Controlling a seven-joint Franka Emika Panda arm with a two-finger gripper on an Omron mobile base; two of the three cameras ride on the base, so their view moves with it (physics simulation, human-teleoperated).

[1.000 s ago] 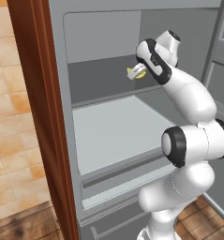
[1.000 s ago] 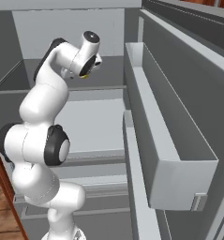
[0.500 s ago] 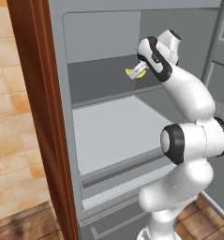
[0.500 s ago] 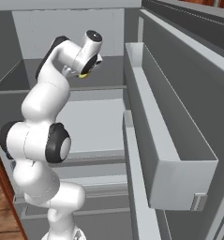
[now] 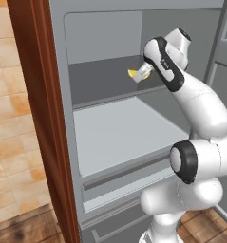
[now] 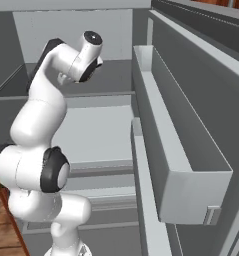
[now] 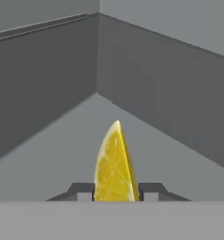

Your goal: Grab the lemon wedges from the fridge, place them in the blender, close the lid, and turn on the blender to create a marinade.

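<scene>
Inside the open fridge point(image 5: 110, 137), over its upper shelf point(image 5: 105, 80), my gripper point(image 5: 136, 76) is shut on a bright yellow lemon wedge point(image 5: 132, 73). In the hand view the lemon wedge point(image 7: 114, 164) stands upright between the two dark fingertips point(image 7: 80, 191), which press on both of its sides, and the gripper point(image 7: 114, 192) points toward the shelf's back corner. From the right base view the arm point(image 6: 66, 65) reaches into the fridge point(image 6: 116, 135) and hides the wedge. The blender and the lid are out of view.
A wooden panel point(image 5: 43, 118) stands left of the fridge opening. The open fridge door with its deep grey bins point(image 6: 176, 145) stands on the right. Below the upper shelf lies a wide pale shelf point(image 5: 119, 133) with drawers point(image 5: 119, 190) beneath.
The jaws have closed on the lemon wedge. The arm has moved a little, its elbow sinking.
</scene>
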